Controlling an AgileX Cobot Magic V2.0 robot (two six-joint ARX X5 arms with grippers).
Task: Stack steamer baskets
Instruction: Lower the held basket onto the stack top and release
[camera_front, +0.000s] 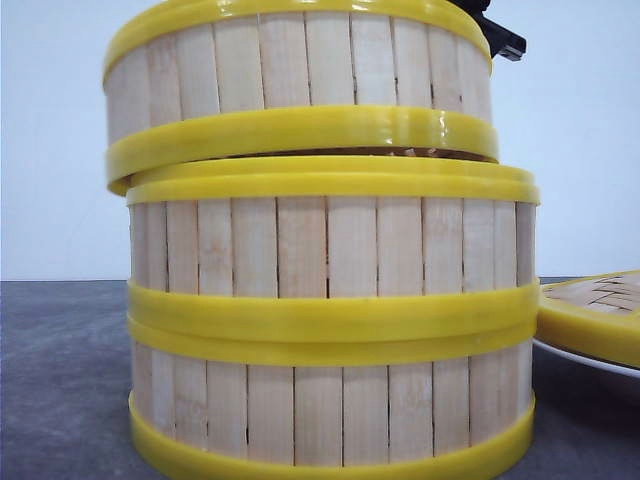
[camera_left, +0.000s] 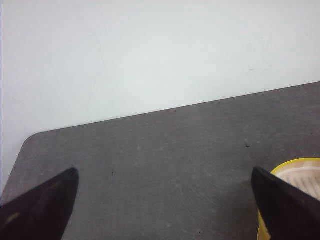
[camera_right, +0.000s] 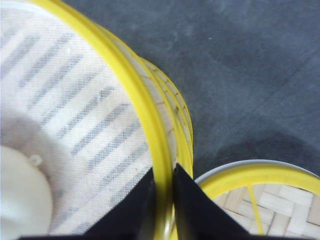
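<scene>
The dark grey table (camera_front: 60, 380) runs across the lower part of the front view, with a pale wall behind it.

Three steamer baskets fill the middle of that view. The bottom basket (camera_front: 330, 420) stands on the table at lower centre. The middle basket (camera_front: 330, 245) sits squarely on it, rim to rim. The top basket (camera_front: 300, 70) is at upper centre, shifted a little toward the left and tilted, its lower rim touching the middle basket's rim on the left and lifted slightly on the right, where a thin dark gap shows.

One woven-top lid (camera_front: 600, 310) with a yellow rim lies at the right edge of the front view, on one white plate (camera_front: 580, 360), just beside the stack and apart from it.

The right gripper (camera_right: 164, 200), at bottom centre of its wrist view, is clamped on the top basket's upper yellow rim, one black finger inside the wall and one outside. A white round object (camera_right: 22, 200) lies inside that basket at lower left.

The left gripper (camera_left: 165, 210) has its two black fingers spread wide at the lower corners of its view, holding nothing, above bare table. A yellow-rimmed edge shows at the lower right there; which basket it is I cannot tell.
</scene>
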